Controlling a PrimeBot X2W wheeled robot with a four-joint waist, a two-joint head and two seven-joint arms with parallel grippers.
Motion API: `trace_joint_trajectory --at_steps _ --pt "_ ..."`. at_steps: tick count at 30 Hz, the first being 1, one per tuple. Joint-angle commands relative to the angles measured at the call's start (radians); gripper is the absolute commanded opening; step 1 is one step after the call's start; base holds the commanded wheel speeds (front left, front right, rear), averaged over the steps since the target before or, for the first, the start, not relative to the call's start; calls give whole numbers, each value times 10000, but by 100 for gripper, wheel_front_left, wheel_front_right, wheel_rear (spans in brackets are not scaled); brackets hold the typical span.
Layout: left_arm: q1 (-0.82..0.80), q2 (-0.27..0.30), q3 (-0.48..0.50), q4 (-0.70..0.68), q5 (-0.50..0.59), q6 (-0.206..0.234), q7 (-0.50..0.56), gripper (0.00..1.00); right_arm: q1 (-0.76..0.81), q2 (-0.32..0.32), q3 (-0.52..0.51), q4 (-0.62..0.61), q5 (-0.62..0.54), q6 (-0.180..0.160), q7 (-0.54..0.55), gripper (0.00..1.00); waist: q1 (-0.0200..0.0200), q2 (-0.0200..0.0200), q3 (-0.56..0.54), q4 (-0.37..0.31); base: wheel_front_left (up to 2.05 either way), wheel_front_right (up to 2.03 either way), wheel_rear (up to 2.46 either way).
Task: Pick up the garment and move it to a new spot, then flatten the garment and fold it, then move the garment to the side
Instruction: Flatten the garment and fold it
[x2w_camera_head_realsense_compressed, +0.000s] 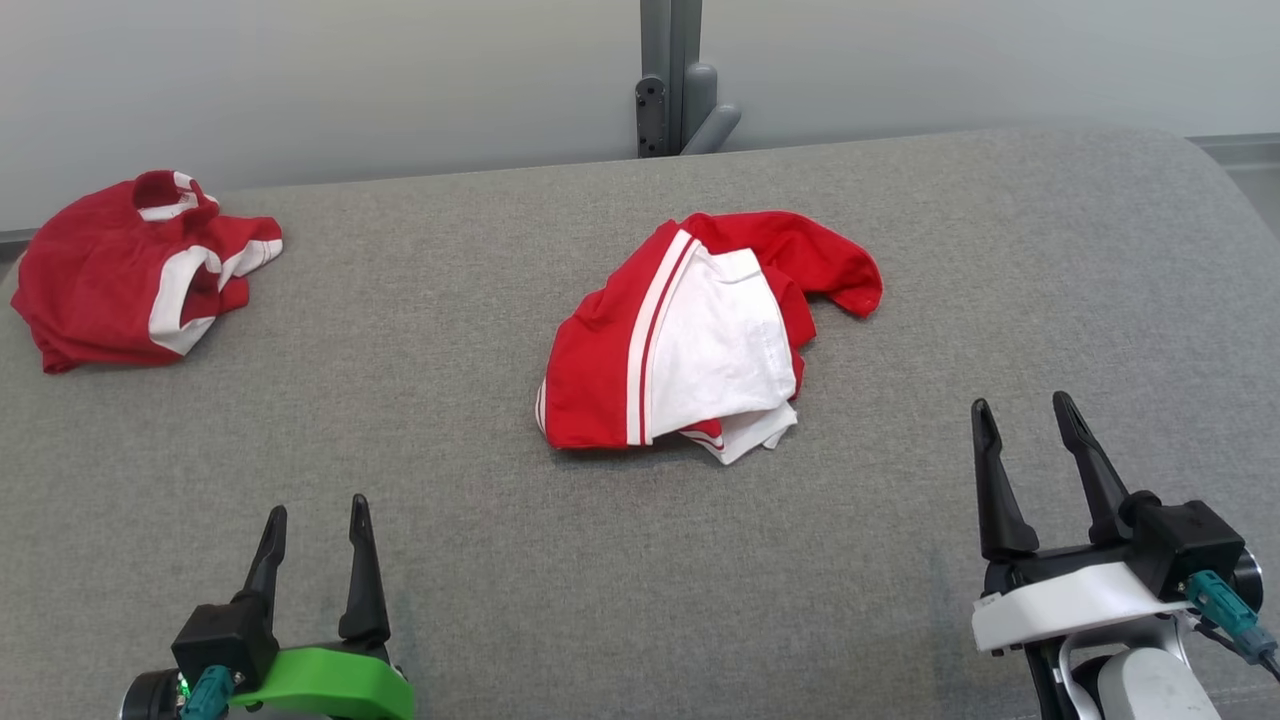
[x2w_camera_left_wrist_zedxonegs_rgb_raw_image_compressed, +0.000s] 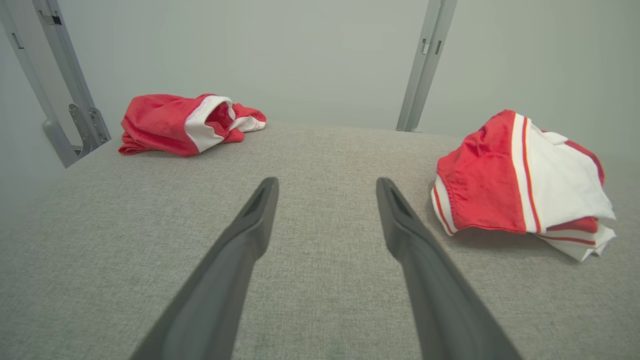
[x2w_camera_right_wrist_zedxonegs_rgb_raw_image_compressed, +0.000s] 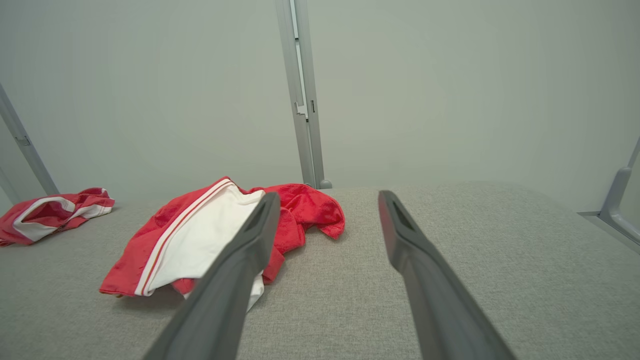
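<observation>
**End effectors open and empty; garment heaped mid-counter**

1. left end effector (x2w_camera_head_realsense_compressed: 317, 505): two long dark tapered fingers on a green mount, spread apart and holding nothing. It hovers over the near left of the counter (x2w_camera_head_realsense_compressed: 500, 580).
2. right end effector (x2w_camera_head_realsense_compressed: 1021, 400): matching fingers on a white mount, also spread and empty. It sits at the near right, set a little further forward. The pair point toward the far edge, which reads as readiness for the first pick-up. No step of the task looks begun.
3. garment (x2w_camera_head_realsense_compressed: 700, 340): soft cloth, red with a broad white panel and thin red-and-white stripes. It lies crumpled in a loose heap at the middle of the counter, well apart from both end effectors and nearer the right one. Layers overlap, a red flap trails toward the far right, and a white corner pokes out at the near edge. The limp, layered cloth will likely sag and unfold when lifted.
4. second garment (x2w_camera_head_realsense_compressed: 130, 270): same colours, bunched at the far left, probably set aside.
5. counter: matte grey woven cover, slightly padded-looking, with a rounded far-right corner.
6. post (x2w_camera_head_realsense_compressed: 672, 80): grey metal upright behind the far edge, against a pale wall.
</observation>
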Motion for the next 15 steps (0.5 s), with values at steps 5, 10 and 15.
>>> trace_joint_trajectory --at_steps 5,10,15 --pt "-248 -18 -7 -9 165 -92 1 100 -39 -27 -51 30 56 1 -37 100 0 57 47 -18 0 0 0" --pt "-555 -25 -493 -102 316 -212 1 100 -113 -27 -91 -23 50 1 -37 100 0 57 160 -63 0 0 0" --pt "-1283 -25 -1634 275 462 -420 1 100 -258 -27 -126 -59 69 1 -37 100 0 57 403 -231 0 0 0"
